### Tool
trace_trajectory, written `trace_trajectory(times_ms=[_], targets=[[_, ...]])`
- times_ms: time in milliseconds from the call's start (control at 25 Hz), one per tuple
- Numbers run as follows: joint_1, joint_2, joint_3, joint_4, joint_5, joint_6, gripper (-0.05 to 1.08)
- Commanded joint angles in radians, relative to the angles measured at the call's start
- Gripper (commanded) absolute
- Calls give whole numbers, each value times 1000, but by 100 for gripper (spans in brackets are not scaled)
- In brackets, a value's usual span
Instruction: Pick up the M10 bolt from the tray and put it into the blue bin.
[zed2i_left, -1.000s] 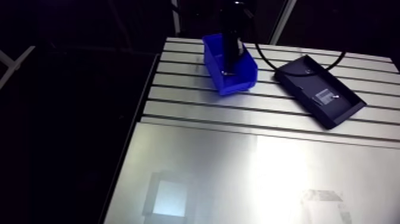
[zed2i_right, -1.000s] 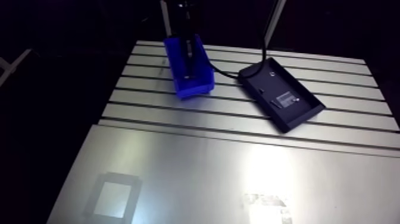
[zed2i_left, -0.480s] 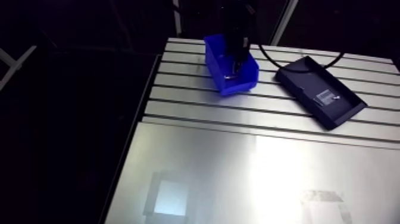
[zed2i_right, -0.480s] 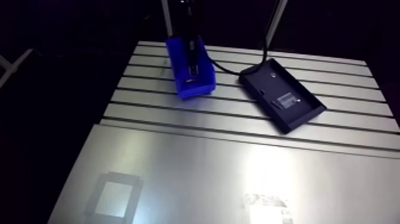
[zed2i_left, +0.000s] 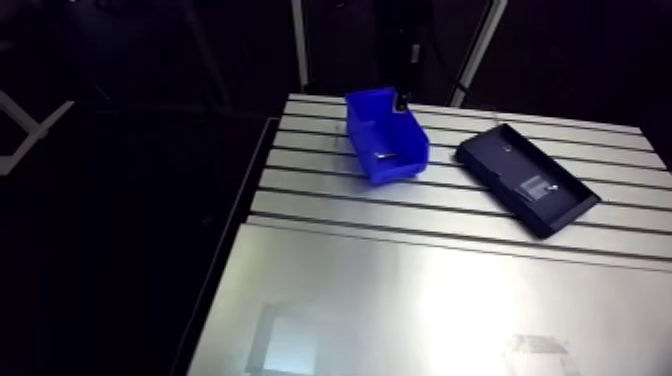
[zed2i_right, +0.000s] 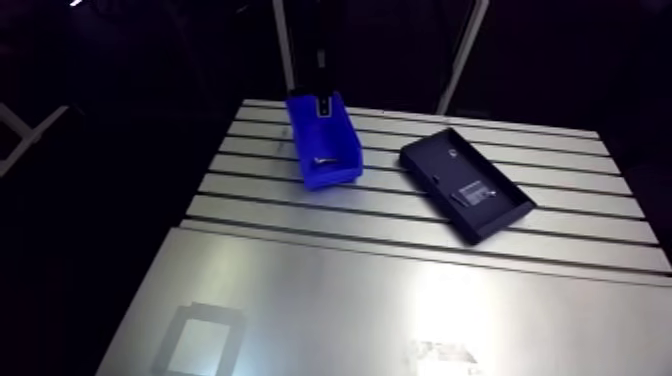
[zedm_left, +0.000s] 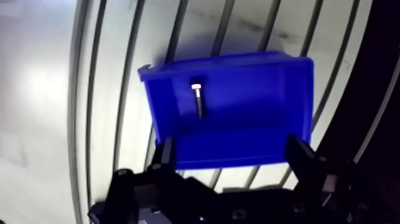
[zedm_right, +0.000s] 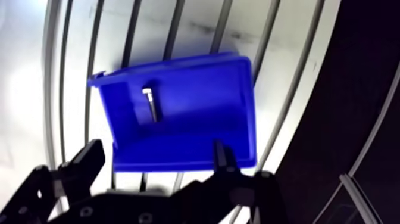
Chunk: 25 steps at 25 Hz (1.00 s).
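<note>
**Inspector:** What cannot be verified?

**Arm:** In the arm view my wrist is dark against the dim room. Only a small bright spot shows, at the far rim of the blue bin. In the wrist view my own body covers only a little of the bin's nearest edge. A pale patch lies on the floor of the black tray; I cannot identify it.

**Inspector:** Location of the bolt?

**Arm:** The M10 bolt lies flat on the bin floor, close to one side wall, with its head pointing away from me. Nothing of mine touches it.

**Inspector:** Change from the earlier record?

**Arm:** Just before, my jaws were down inside the bin and hid much of its floor. Now they are raised clear above it, and the bolt shows. The camera has shifted with me. Bin and tray sit side by side, apart, on the slotted table, as before.

**Inspector:** Pose and jaws?

**Arm:** I hang above the bin, pointing down, with the bin showing between my fingers. Jaws released and spread wide, with nothing between them.
</note>
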Motion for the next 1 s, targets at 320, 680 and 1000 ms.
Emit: trace_trajectory(times_ms=[320,680,1000], targets=[[-11,-214,-91,209,7,332,1],[-80,-234,-177,306,16,1053,1],[-138,-232,-248,445,7,1593,1]])
